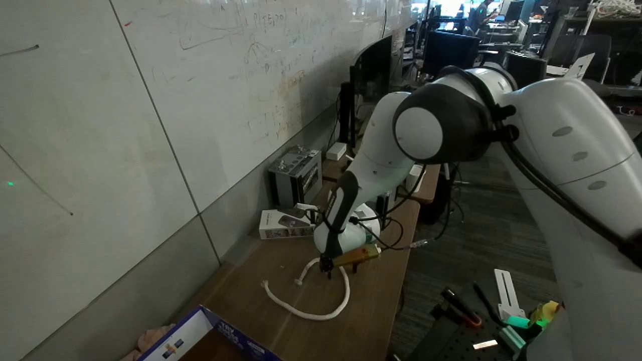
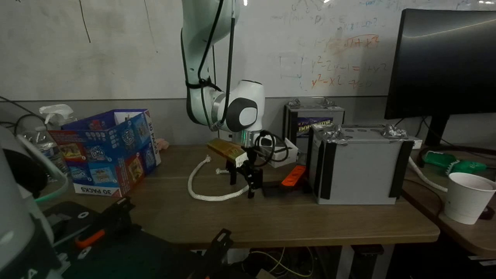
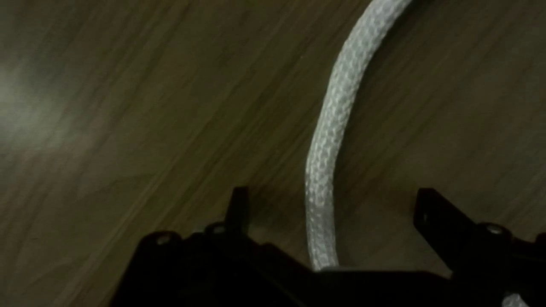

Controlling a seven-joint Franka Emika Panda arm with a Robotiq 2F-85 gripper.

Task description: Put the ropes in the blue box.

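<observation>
One white rope (image 1: 321, 317) lies on the table in an open loop, its two ends towards the wall; it shows in an exterior view (image 2: 211, 198) and in the wrist view (image 3: 337, 111). My gripper (image 3: 332, 189) is open, low over the table, with one finger on each side of the rope and a gap to both. The gripper also shows in both exterior views (image 1: 329, 273) (image 2: 242, 188), over the loop's right part. The open-topped blue box (image 2: 112, 155) stands apart from the loop; its rim shows at the bottom of an exterior view (image 1: 235, 337). Its inside is mostly hidden.
An orange-red object (image 2: 294, 176) lies beside the gripper, near a large grey case (image 2: 356, 166). A white printed box (image 1: 283, 224) and another grey case (image 1: 296, 175) stand by the wall. A white cord (image 2: 424, 178), rope or cable unclear, lies near a paper cup (image 2: 467, 201).
</observation>
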